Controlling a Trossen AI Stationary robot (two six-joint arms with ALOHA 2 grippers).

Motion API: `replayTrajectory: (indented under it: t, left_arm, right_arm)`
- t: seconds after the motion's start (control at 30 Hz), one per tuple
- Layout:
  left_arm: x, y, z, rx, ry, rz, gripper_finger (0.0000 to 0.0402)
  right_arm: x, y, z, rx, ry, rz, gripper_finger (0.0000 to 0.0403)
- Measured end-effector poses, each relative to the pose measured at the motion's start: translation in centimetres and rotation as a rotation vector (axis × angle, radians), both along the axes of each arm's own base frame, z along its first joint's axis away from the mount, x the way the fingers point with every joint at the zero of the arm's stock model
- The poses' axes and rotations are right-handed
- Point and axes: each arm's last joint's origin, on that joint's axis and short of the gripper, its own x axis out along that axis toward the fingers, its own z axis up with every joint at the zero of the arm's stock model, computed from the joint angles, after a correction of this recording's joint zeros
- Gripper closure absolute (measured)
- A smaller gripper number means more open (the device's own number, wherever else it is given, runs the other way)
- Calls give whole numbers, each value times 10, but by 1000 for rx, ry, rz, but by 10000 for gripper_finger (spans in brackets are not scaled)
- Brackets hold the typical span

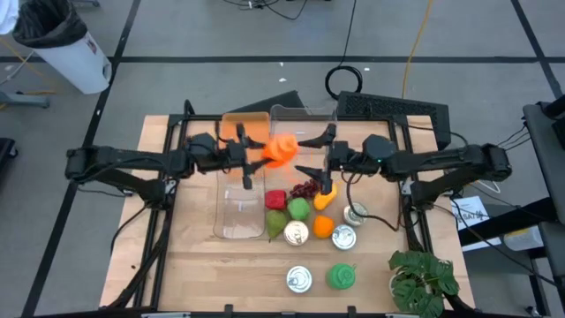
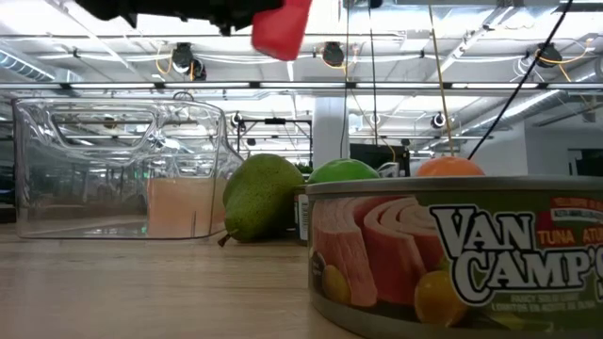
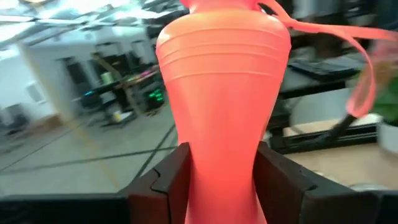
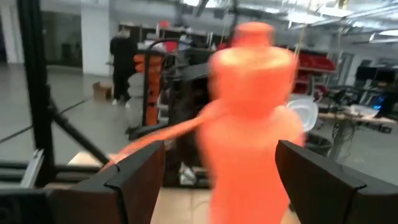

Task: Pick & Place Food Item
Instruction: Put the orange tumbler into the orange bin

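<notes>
Fingers on my left gripper [image 3: 217,180] are pinching the narrow end of the orange plastic bottle [image 1: 282,148], holding it up in the air between my two arms, above the back of the table. My right gripper [image 4: 221,180] is sitting just on the other side of the bottle with its fingers spread wide, the orange body between them but not touching either pad as far as I can tell.

So I'd say I'm in the middle of a handover, or at least the carry part of the pick and place, with the left side doing all the holding. Next move probably calls for swinging the bottle over the clear plastic bin [image 1: 240,199] and lowering it in before letting go. The grip is on a tapered bit, so it could slip.

Light wooden table [image 1: 194,265] is pretty busy: green pear [image 2: 262,198], green apple [image 1: 299,209], an orange [image 1: 323,226], dark grapes [image 1: 304,188], a few tins including the tuna can [image 2: 452,254] right up against the low camera, and a small potted plant [image 1: 422,281] at the corner. Behind it all is a big open workshop with ceiling lights, plus a person standing far off.
</notes>
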Motion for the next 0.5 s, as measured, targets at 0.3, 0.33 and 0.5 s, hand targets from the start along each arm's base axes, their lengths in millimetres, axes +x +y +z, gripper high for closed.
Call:
replayTrajectory:
  t: [0.3, 0.33, 0.5]
  left_arm:
    - [-55, 46, -55, -38, -170, 271, 252]
    - [-62, 51, -64, -46, -180, 298, 252]
    - [-85, 72, -99, -144, -147, 424, 252]
  right_arm:
    - [-3, 0, -7, 13, 101, 4, 108]
    - [-2, 0, -9, 9, 107, 4, 109]
    - [6, 0, -16, -19, 133, 1, 114]
